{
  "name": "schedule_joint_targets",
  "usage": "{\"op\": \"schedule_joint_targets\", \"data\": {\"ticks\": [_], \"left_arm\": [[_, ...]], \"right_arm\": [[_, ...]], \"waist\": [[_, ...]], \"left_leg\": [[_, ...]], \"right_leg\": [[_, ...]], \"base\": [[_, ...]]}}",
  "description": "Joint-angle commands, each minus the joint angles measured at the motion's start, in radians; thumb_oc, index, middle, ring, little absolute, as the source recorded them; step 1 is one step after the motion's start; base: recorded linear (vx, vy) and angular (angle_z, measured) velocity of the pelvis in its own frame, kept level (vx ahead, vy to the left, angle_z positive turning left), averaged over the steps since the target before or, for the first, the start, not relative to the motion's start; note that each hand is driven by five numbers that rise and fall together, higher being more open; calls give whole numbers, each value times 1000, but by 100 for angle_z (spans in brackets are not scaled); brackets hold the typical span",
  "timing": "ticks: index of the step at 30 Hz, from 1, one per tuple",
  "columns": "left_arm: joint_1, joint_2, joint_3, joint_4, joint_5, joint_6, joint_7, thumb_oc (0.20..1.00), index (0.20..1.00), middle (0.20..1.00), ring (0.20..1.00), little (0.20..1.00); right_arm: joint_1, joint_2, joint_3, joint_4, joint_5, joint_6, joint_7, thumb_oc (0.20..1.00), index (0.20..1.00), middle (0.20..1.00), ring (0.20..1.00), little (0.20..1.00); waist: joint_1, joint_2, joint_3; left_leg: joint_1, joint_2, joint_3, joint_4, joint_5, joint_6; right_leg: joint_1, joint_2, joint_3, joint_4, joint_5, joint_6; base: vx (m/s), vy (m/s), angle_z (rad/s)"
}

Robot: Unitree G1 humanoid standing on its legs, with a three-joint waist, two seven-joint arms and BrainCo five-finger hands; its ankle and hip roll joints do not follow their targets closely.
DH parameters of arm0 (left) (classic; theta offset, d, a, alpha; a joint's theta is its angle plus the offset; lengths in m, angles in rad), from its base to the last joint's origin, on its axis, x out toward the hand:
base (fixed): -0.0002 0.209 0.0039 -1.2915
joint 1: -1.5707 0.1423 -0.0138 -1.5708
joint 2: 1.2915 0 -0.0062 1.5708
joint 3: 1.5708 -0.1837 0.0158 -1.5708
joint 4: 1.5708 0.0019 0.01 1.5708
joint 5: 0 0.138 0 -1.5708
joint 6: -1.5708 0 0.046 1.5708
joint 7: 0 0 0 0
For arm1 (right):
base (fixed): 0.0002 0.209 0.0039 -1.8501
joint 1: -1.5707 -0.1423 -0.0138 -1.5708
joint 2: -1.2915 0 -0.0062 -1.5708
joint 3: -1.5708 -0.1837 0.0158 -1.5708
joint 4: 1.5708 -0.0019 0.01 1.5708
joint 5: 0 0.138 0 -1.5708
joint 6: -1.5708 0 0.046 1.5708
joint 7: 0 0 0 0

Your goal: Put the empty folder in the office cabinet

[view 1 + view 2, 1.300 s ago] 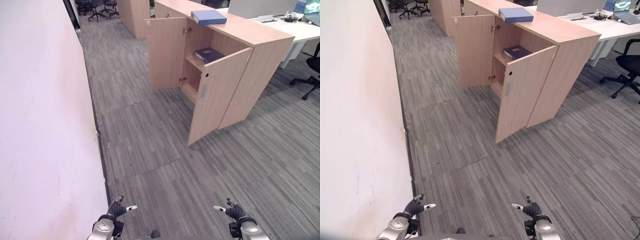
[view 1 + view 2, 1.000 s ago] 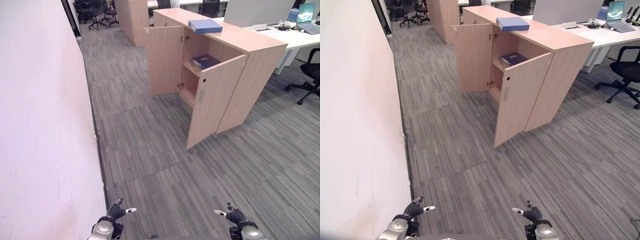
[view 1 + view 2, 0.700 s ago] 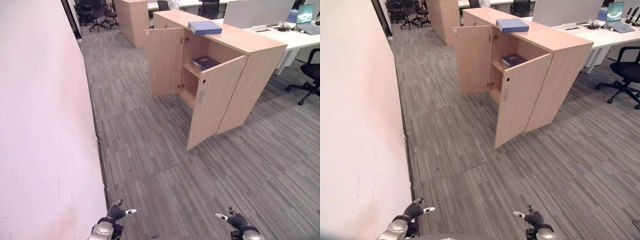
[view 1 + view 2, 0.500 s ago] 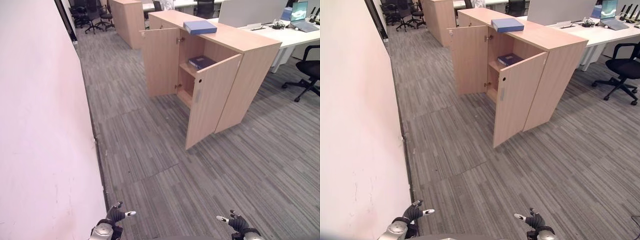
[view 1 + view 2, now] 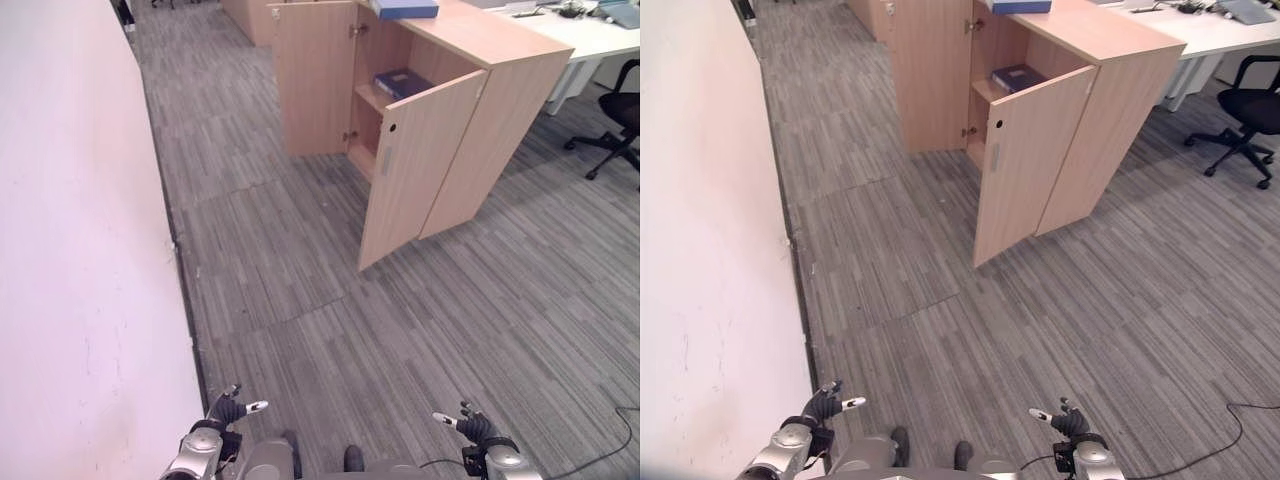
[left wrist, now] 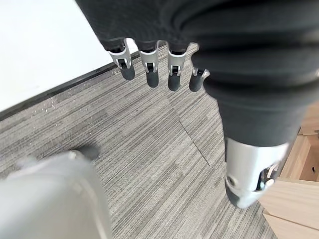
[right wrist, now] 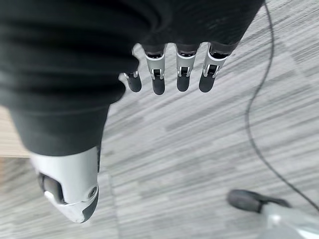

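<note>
both hands empty, left hand and right hand low with fingers loosely extended; blue folder atop open cabinet at 1 o'clock; near door juts out, likely snagging a careless approach.

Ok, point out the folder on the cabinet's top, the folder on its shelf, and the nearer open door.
top folder (image 5: pixel 404 9), left eye view, its cover.
shelf folder (image 5: pixel 402 82), left eye view, its cover.
nearer door (image 5: pixel 418 160), left eye view, panel centre.
</note>
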Motion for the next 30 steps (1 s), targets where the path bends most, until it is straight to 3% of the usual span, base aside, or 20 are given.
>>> {"op": "schedule_joint_targets", "data": {"ticks": [1,8,11,12,13,14,15,16,17,18,19,22,25,28,30], "left_arm": [[-34,11,-14,-39,-11,-24,12,1000,1000,1000,1000,1000],[-47,26,-2,-36,-42,-22,25,1000,1000,1000,1000,1000],[-43,32,5,-33,-42,-24,27,1000,1000,1000,1000,1000],[-46,36,1,-24,-32,-24,30,1000,1000,1000,1000,1000],[-52,41,-4,-32,-23,-26,27,1000,1000,1000,1000,1000],[-52,42,-4,-32,-23,-26,27,1000,1000,1000,1000,1000],[-52,47,-9,-33,-12,-26,21,1000,1000,1000,1000,1000],[-51,48,-9,-33,-12,-26,21,1000,1000,1000,1000,1000],[-48,55,-16,-39,-4,-28,16,1000,1000,1000,1000,1000],[-46,61,-18,-51,-4,-28,13,1000,1000,1000,1000,1000],[-45,70,-15,-65,-9,-29,12,1000,1000,1000,1000,1000],[-46,90,-5,-84,-24,-31,15,1000,1000,1000,1000,1000],[-45,101,8,-102,-33,-31,18,1000,1000,1000,1000,1000],[-51,100,17,-100,-34,-28,19,1000,1000,1000,1000,1000],[-48,97,20,-97,-28,-29,19,1000,1000,1000,1000,1000]], "right_arm": [[-5,-47,-1,-14,40,-24,-9,1000,1000,1000,1000,1000],[-29,-18,16,16,76,-24,-24,1000,1000,1000,1000,1000],[-30,-7,21,18,76,-24,-22,1000,1000,1000,1000,1000],[-15,9,13,16,77,-27,-19,1000,1000,1000,1000,1000],[-7,20,6,25,84,-25,-15,1000,1000,1000,1000,1000],[-7,21,6,25,84,-26,-14,1000,1000,1000,1000,1000],[-8,33,-4,40,89,-25,-11,1000,1000,1000,1000,1000],[-8,33,-4,41,89,-25,-11,1000,1000,1000,1000,1000],[-11,39,-3,44,86,-22,-3,1000,1000,1000,1000,1000],[-18,40,0,38,83,-23,-2,1000,1000,1000,1000,1000],[-41,44,2,34,80,-21,0,1000,1000,1000,1000,1000],[-82,53,-4,13,95,-29,-7,1000,1000,1000,1000,1000],[-100,55,-2,-22,93,-35,-11,1000,1000,1000,1000,1000],[-99,52,-8,-41,86,-35,-13,1000,1000,1000,1000,1000],[-85,52,-20,-40,84,-36,-19,1000,1000,1000,1000,1000]], "waist": [[20,33,-29],[77,20,-19],[100,8,-31],[97,-3,-54],[96,-11,-73],[95,-13,-75],[98,-33,-103],[98,-35,-105],[101,-55,-119],[105,-63,-121],[114,-71,-124],[133,-63,-115],[125,-30,-92],[85,15,-50],[71,38,-35]], "left_leg": [[-49,37,-20,-11,42,-15],[-211,86,-37,-132,107,-25],[-247,124,-15,-131,141,-32],[-258,137,15,-122,173,-34],[-255,138,36,-103,209,-38],[-256,136,37,-103,209,-38],[-247,110,42,-88,200,-24],[-249,109,43,-87,199,-24],[-241,84,56,-64,170,-3],[-239,72,67,-49,148,7],[-231,57,85,-32,113,24],[-205,48,109,-21,53,54],[-143,38,108,-21,0,89],[-29,21,95,-61,-35,108],[27,25,105,-82,-53,105]], "right_leg": [[43,-15,40,88,-145,126],[129,4,146,176,-287,111],[186,-14,189,184,-316,122],[197,-37,183,190,-318,140],[183,-49,182,201,-298,155],[182,-50,181,201,-299,155],[162,-77,180,213,-214,198],[161,-79,180,211,-214,198],[150,-104,199,240,-103,232],[140,-115,205,252,-45,246],[113,-126,206,293,52,280],[38,-132,171,406,159,328],[-47,-98,96,557,180,344],[-184,-61,16,659,109,320],[-255,-97,-88,608,35,293]], "base": [[242,57,2],[338,97,-21],[491,285,-64],[618,444,-32],[503,362,-17],[439,328,-22],[226,167,9],[437,344,20],[320,265,33],[448,403,-1],[297,300,-2],[203,244,-26],[217,279,-20],[236,257,-14],[344,122,5]]}}
